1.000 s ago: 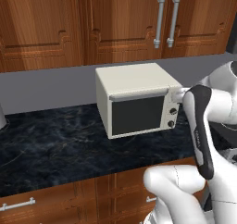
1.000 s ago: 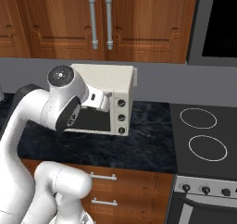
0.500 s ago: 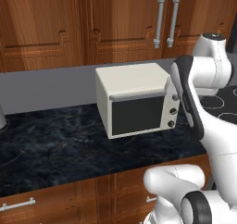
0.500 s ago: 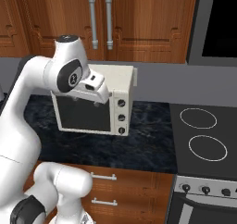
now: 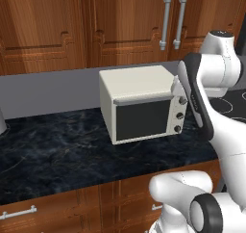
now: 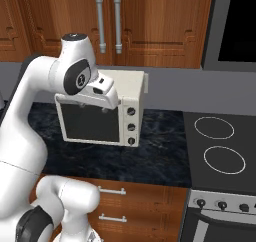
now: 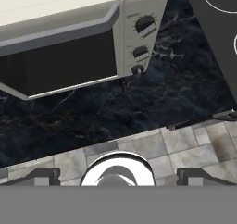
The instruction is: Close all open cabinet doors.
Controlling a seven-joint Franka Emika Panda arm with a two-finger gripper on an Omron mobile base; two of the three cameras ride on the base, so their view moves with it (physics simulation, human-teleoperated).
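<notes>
Overhead, cabinet doors (image 5: 129, 22) flush — fingers (image 7: 41, 176) wide above countertop (image 7: 152, 102) edge, toaster oven (image 5: 141, 109) beside.

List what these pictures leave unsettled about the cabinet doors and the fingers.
- Cabinet doors: tops cut off by the upper edge in both base views, and more doors may lie beyond the side edges; those in view look shut.
- Oven: its upper left is hidden by the arm in the right base view.
- Fingers: just the tips show in the hand view, wide apart, holding nothing.
</notes>
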